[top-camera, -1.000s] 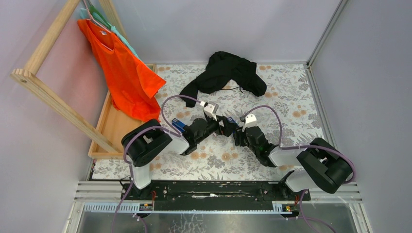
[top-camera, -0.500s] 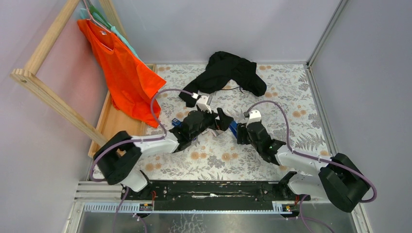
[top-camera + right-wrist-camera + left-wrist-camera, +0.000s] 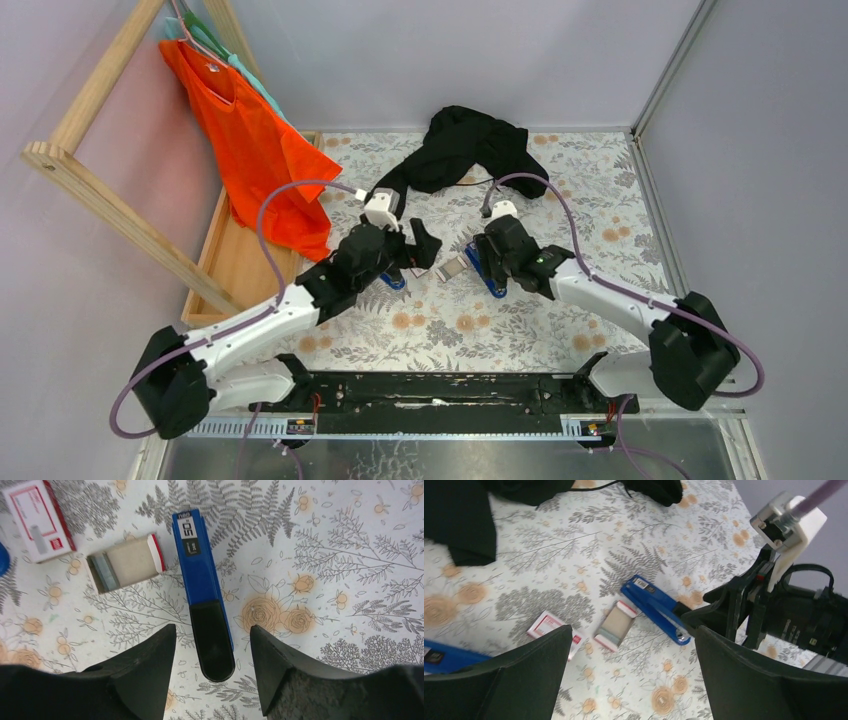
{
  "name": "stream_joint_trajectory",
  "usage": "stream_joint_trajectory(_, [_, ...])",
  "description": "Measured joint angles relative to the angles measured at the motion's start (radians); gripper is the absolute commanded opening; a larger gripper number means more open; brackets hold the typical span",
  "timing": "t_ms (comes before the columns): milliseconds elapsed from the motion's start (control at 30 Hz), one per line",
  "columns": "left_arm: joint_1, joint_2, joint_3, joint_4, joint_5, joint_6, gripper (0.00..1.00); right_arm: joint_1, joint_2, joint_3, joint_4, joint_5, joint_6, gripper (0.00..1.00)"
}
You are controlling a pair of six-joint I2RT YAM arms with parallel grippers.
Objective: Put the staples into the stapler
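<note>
The right tool (image 3: 212,630) hangs over the blue stapler (image 3: 200,580), its jaws parted to either side of the black front end with a gap on each side, so it grips nothing; the left tool (image 3: 631,632) stands wide open and empty above the tray and the box. The stapler lies flat about the middle of the worktop (image 3: 350,555); the tray (image 3: 132,560) lies just beside its rear end, not touching it, with the grey strips of staples (image 3: 102,572) at the tray's end away from the stapler; the white-and-red box (image 3: 37,522) lies near the tray on its other side, and a second blue stapler (image 3: 439,652) shows beyond the box.

The step in hand looks like securing the stapler. To do it well, the right tool should come straight down, hold the black end centred between the jaws and close on the 2 long sides, low on the body, so that the top can lift freely; a skewed grip is likely to swing the rear end into the tray and scatter the strips. The left tool is best held off the tray until the stapler is pinned; then 1 strip, thin and probably brittle, wants a light pinch across its width.
</note>
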Motion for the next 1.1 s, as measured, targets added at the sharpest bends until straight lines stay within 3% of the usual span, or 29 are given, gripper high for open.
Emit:
stream_joint_trajectory(300, [0.000,-0.095,-0.140,-0.009,-0.094,0.069,1.00,0.000,0.124,0.081,-0.139,-0.031,-0.047,0.47])
stream_joint_trajectory(567, [0.000,-0.109,-0.141,-0.010,-0.117,0.093,1.00,0.000,0.172,0.121,-0.174,-0.055,-0.066,0.22])
stream_joint_trajectory(1100, [0.000,-0.149,-0.163,-0.008,-0.136,0.099,1.00,0.000,0.275,0.185,-0.192,-0.083,-0.046,0.19])
